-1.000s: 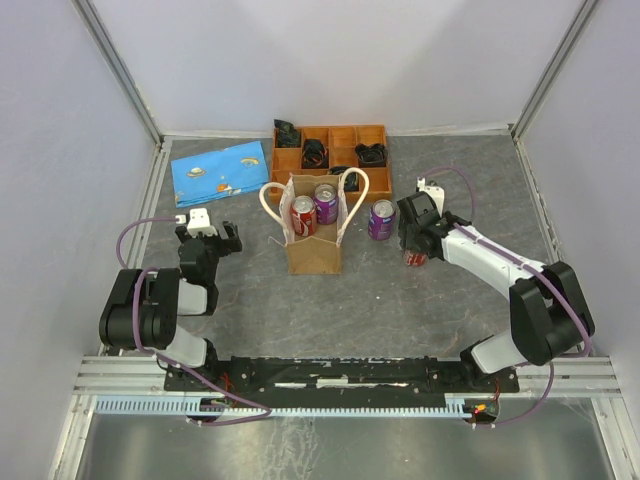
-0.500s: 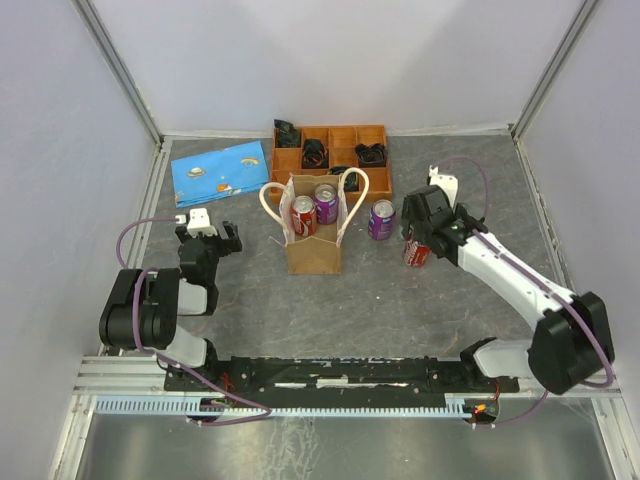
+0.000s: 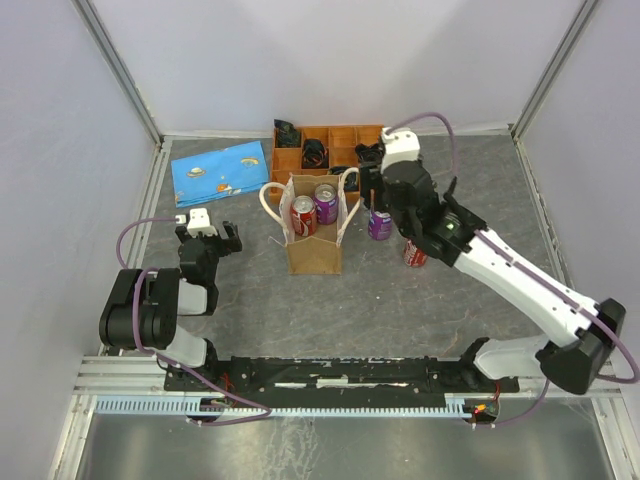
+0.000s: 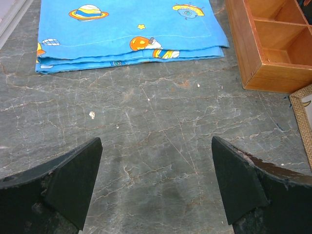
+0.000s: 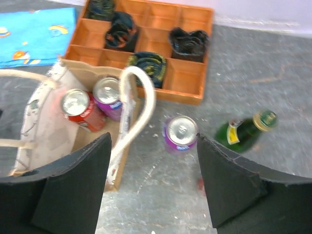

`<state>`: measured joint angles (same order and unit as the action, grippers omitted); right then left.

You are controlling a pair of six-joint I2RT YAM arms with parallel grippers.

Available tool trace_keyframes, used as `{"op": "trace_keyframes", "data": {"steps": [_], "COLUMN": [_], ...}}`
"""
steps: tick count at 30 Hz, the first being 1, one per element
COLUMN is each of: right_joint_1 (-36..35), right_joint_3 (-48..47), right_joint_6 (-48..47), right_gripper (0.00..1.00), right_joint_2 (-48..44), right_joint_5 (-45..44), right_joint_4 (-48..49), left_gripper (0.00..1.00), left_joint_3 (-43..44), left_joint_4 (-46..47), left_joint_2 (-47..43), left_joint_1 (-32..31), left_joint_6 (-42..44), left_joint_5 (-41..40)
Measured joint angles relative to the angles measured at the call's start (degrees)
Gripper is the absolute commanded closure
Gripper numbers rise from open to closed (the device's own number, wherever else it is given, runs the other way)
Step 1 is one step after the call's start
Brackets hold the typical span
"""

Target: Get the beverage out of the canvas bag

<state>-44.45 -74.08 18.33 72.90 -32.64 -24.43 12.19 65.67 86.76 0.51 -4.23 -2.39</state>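
My left gripper (image 4: 156, 144) hangs over bare table with its fingers spread wide and empty. The folded blue planet-print cloth (image 4: 126, 29) lies ahead of it, and a corner of the orange wooden compartmented tray (image 4: 253, 78) is to its right. The small tan canvas bag with cream loop handles (image 3: 313, 250) stands upright mid-table, holding a red drinks can (image 5: 78, 105) and a purple drinks can (image 5: 108, 95) side by side. My right gripper (image 5: 153, 141) hovers above and just right of the bag, fingers wide and holding nothing.

I judge I am between picks: a second purple can (image 5: 180, 132) and another red can (image 3: 415, 255) stand outside the bag on the table. Next I should shift left, centre over one can's top between the handles, and descend straight.

Only my right wrist view shows a green glass bottle (image 5: 246, 129) beside the outer purple can; from above, my arm hides it.
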Motion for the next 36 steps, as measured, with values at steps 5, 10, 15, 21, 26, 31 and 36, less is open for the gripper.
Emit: {"op": "trace_keyframes", "data": {"steps": [5, 10, 15, 21, 26, 31, 36], "right_joint_1": [-1.7, -3.2, -3.7, -3.7, -3.7, -3.7, -3.4], "right_joint_3": [-8.3, -14.7, -21.6, -24.0, -25.6, -27.1, -29.4], "right_joint_6": [-3.8, -6.4, -8.4, -11.7, -16.0, -20.2, -23.2], "right_gripper": [0.34, 0.33, 0.27, 0.21, 0.21, 0.14, 0.12], "right_joint_2": [9.2, 18.3, 27.8, 35.8, 40.0, 42.2, 44.6], "right_joint_5": [7.0, 14.1, 19.9, 23.8, 24.6, 24.0, 23.6], "right_joint_4": [1.5, 1.3, -0.2, -1.7, -2.6, -2.6, -2.5], "left_gripper": [0.01, 0.01, 0.01, 0.01, 0.01, 0.01, 0.01], "left_joint_3": [0.0, 0.0, 0.0, 0.0, 0.0, 0.0, 0.0], "left_joint_4": [0.0, 0.0, 0.0, 0.0, 0.0, 0.0, 0.0], "left_joint_2": [0.0, 0.0, 0.0, 0.0, 0.0, 0.0, 0.0], "left_joint_1": [0.0, 0.0, 0.0, 0.0, 0.0, 0.0, 0.0], "left_joint_6": [0.0, 0.0, 0.0, 0.0, 0.0, 0.0, 0.0], "left_joint_5": [0.0, 0.0, 0.0, 0.0, 0.0, 0.0, 0.0]}}
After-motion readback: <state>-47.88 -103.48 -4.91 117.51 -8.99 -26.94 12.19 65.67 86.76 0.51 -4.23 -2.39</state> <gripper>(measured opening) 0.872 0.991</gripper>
